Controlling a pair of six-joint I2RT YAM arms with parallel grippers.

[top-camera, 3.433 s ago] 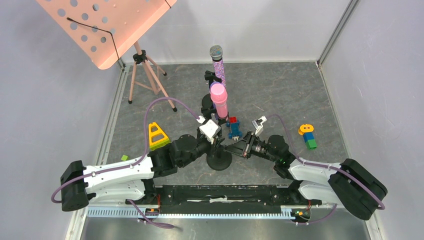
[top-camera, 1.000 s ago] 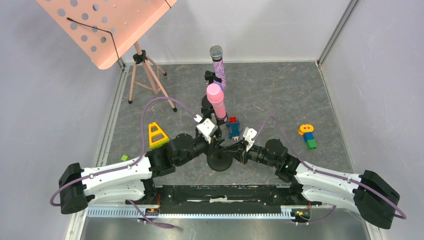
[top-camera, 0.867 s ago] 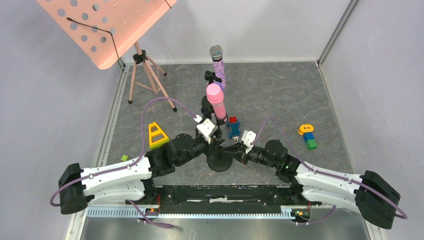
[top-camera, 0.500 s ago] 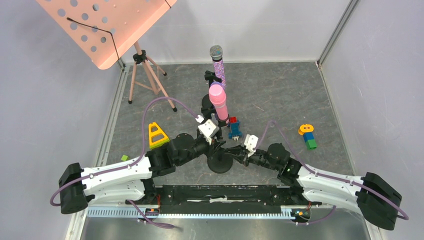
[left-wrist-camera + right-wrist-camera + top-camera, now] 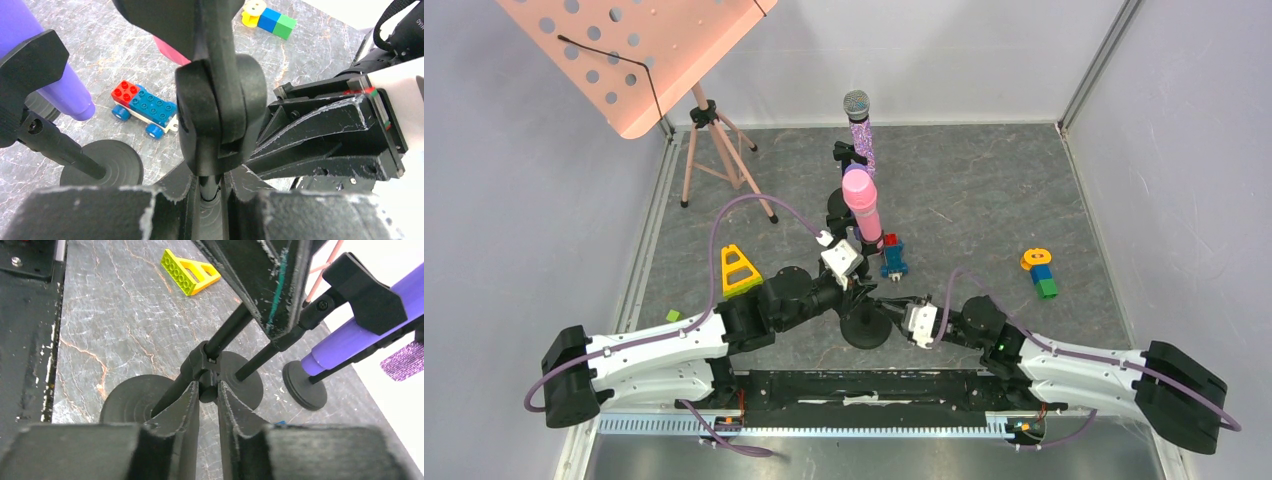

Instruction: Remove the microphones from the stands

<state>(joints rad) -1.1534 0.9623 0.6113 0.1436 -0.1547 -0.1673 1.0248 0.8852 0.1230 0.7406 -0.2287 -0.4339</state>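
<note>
Left gripper (image 5: pixel 854 287) is squeezed shut on the thin black pole of the stand (image 5: pixel 864 330), part way up. Right gripper (image 5: pixel 886 306) is starting to open on the same pole, lower down, just above the round foot. In the right wrist view its 2 fingers (image 5: pixel 175 415) are around a little knuckle on the pole.

The pink microphone (image 5: pixel 861 200) sits in the clip at the top of this stand. No gripper touches it, so the job is not done yet. I think this is the step of turning the little knuckle on the pole.

To do it well, 1 gripper should hold the pole tight so the stand cannot tip. The other should let go, go up, and grab the pink body around its middle. Then it should pull the microphone along its own length, out of the clip, slow and straight, with no yank to the side.

A 2nd stand (image 5: pixel 842 210) with a purple microphone (image 5: pixel 861 140) is just behind, and a toy block car (image 5: pixel 892 258) is near the foot. A big swing could knock them.
</note>
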